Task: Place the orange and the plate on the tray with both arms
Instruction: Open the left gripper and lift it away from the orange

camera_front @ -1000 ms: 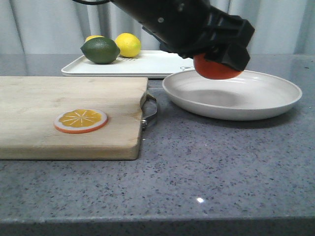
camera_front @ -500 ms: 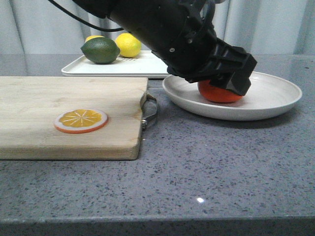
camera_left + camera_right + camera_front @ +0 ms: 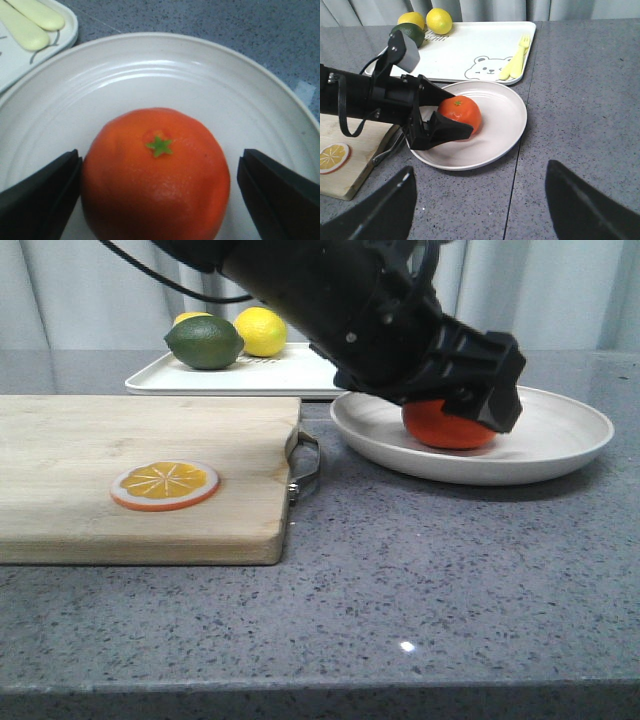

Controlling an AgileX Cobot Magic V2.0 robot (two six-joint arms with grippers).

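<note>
Orange (image 3: pixel 156 175) resting in your plate (image 3: pixel 150 75), between the spread fingers of your left gripper (image 3: pixel 159 192), a gap on one side, right gripper (image 3: pixel 480 205) wide, apart, tray (image 3: pixel 470 50) behind.

Kitchen-like: stone counter (image 3: pixel 420 580) w/ cutting board (image 3: pixel 120 440).

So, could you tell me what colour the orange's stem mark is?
Green, a small star shape on the orange, clearest in the left wrist view.

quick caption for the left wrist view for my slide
Left gripper open around the orange, which sits on the off-white plate, with the tray's corner just beyond the rim.
</note>
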